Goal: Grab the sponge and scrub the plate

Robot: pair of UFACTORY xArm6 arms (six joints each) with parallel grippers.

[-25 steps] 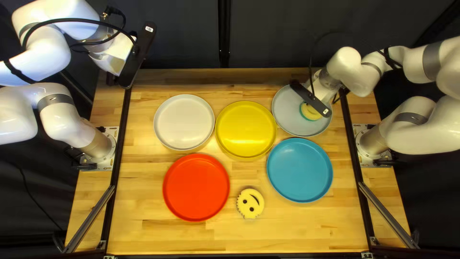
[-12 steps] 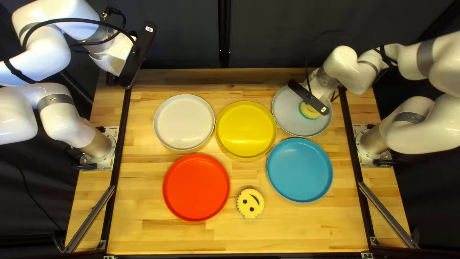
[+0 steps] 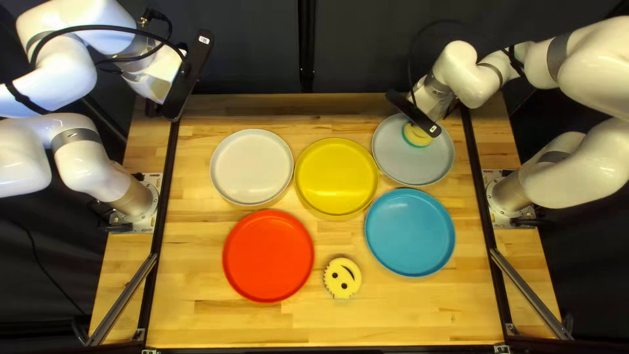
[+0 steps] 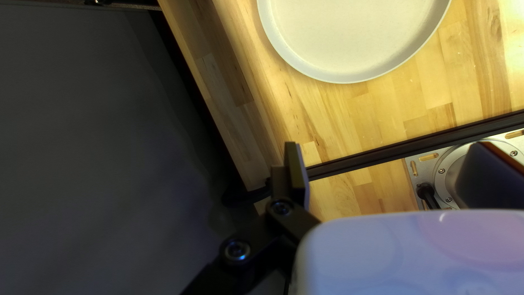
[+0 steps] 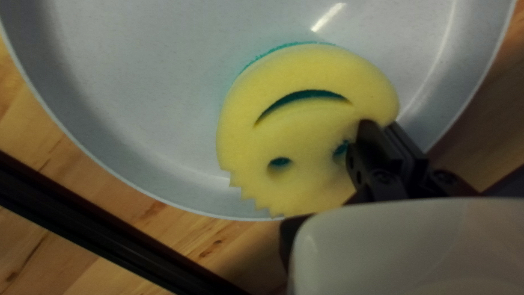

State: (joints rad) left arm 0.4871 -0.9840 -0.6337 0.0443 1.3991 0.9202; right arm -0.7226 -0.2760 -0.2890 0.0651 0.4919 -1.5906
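Top left view. The sponge point(image 3: 415, 136) is located on the grey plate point(image 3: 426, 169), toward that plate's far rim, near the far right corner of the table point(image 3: 262, 328). It is partly covered by the right gripper point(image 3: 419, 120). The left gripper point(image 3: 187, 77) is held raised near the table's far left corner. A second sponge point(image 3: 342, 278) is noted toward the near edge, ungripped.

Left wrist view. The fingers are assessed as open; nothing is gripped. One finger is hidden. The white plate point(image 4: 349, 38) is well apart.

Right wrist view. The sponge is pinched at one side between the closed fingers, beside an eye hole, yellow face up, green layer toward the plate.

Finding: pickup is judged complete and scrubbing in hand. Next, the green layer should be pressed flat and drawn toward the near rim; twisting is possible, as only one side is gripped.
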